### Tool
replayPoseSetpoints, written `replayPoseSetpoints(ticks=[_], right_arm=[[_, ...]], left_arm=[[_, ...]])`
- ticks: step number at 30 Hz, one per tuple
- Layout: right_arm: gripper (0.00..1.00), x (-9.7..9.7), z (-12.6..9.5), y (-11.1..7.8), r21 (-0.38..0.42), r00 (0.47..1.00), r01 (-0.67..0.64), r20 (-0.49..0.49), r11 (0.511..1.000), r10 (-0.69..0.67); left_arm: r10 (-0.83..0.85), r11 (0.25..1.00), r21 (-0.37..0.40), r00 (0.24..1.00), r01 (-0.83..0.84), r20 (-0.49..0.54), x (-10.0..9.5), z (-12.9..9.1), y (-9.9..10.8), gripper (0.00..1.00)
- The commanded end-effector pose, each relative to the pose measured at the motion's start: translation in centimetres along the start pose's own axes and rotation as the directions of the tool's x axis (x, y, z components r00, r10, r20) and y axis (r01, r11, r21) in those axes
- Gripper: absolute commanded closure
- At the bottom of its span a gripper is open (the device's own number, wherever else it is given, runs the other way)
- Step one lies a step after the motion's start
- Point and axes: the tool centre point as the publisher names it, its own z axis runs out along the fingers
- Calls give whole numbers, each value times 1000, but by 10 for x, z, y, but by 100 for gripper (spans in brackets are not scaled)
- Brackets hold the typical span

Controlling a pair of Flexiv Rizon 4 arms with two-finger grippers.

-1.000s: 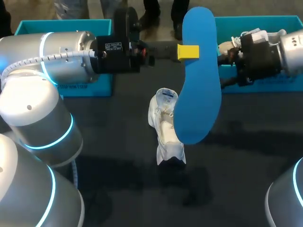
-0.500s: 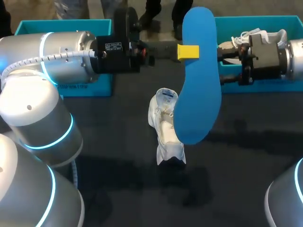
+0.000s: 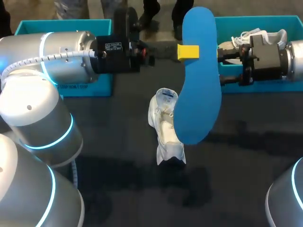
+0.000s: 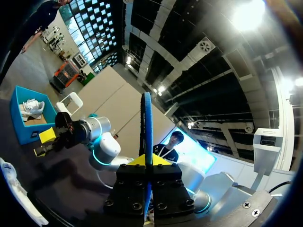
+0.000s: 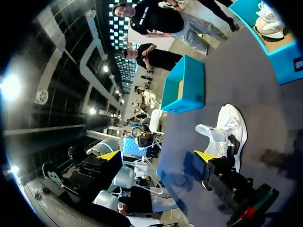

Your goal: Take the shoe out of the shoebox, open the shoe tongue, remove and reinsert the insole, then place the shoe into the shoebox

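Dark table (image 3: 118, 156) carries the shoe (image 3: 164, 127), which stands outside both boxes. Above the shoe hangs the insole (image 3: 199, 80), clear of it and clenched edge-on in my left pincer (image 4: 147, 163). My right pincer (image 5: 157, 157) is off to the shoe's side, toward the right box (image 3: 236, 22), with its fingers spread and holding nothing. I judge the insole removed and reinsertion the step in hand. Next I should bring the insole down, toe end into the shoe's opening, with my right pincer steadying the shoe so it cannot tip.
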Motion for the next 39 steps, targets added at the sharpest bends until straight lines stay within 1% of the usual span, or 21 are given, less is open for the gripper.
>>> replayPoseSetpoints(ticks=[1, 2, 3, 5, 6, 8, 9, 10, 11, 13, 14, 15, 16, 17, 19, 21, 26, 29, 30, 32, 39], right_arm=[[0, 0, 2, 0, 0, 1000, 0, 3, 1000, 0], [0, 0, 2, 0, 0, 1000, 0, 3, 1000, 0], [0, 0, 2, 0, 0, 1000, 0, 3, 1000, 0], [0, 0, 2, 0, 0, 1000, 0, 3, 1000, 0], [0, 0, 2, 0, 0, 1000, 0, 3, 1000, 0], [0, 0, 2, 0, 0, 1000, 0, 3, 1000, 0], [0, 0, 2, 0, 0, 1000, 0, 3, 1000, 0], [0, 0, 2, 0, 0, 1000, 0, 3, 1000, 0], [0, 0, 2, 0, 0, 1000, 0, 3, 1000, 0], [0, 0, 2, 0, 0, 1000, 0, 3, 1000, 0], [0, 0, 2, 0, 0, 1000, 0, 3, 1000, 0], [0, 0, 2, 0, 0, 1000, 0, 3, 1000, 0], [0, 0, 2, 0, 0, 1000, 0, 3, 1000, 0], [0, 0, 2, 0, 0, 1000, 0, 3, 1000, 0], [0, 0, 2, 0, 0, 1000, 0, 3, 1000, 0], [0, 0, 2, 0, 0, 1000, 0, 3, 1000, 0], [0, 0, 2, 0, 0, 1000, 0, 3, 1000, 0], [0, 0, 2, 0, 0, 1000, 0, 3, 1000, 0], [0, 0, 2, 0, 0, 1000, 0, 3, 1000, 0], [0, 0, 2, 0, 0, 1000, 0, 3, 1000, 0], [0, 0, 2, 0, 0, 1000, 0, 3, 1000, 0]], left_arm=[[113, 993, -16, 994, -113, -9, -3, -10, 9, 100], [139, 990, -9, 990, -140, -12, -4, -12, 9, 100], [212, 976, -49, 977, -213, -10, -5, -15, 10, 100], [315, 947, -66, 949, -315, -5, -7, -20, 13, 100], [392, 915, -109, 920, -390, -3, -9, -23, 15, 100], [491, 862, -138, 871, -489, -17, -13, -29, 19, 100], [538, 829, -167, 843, -534, -19, -15, -32, 21, 100], [590, 794, -165, 807, -585, -22, -16, -35, 22, 100], [612, 775, -169, 790, -609, -35, -17, -38, 23, 100], [695, 696, -204, 717, -688, -48, -20, -44, 25, 100], [707, 684, -203, 705, -701, -55, -21, -46, 26, 100], [754, 628, -221, 654, -746, -62, -24, -48, 26, 100], [765, 611, -226, 640, -759, -79, -26, -50, 26, 100], [798, 569, -222, 597, -792, -84, -28, -52, 26, 100], [832, 511, -231, 544, -828, -111, -31, -56, 25, 100], [872, 432, -229, 469, -872, -139, -35, -58, 23, 100], [950, 226, -189, 260, -956, -176, -37, -59, 13, 100], [971, 124, -165, 154, -978, -185, -40, -56, 7, 100], [973, 109, -158, 138, -981, -184, -41, -56, 6, 100], [977, 66, -169, 98, -983, -191, -45, -53, 5, 100], [977, 66, -169, 98, -983, -191, -45, -53, 5, 100]])
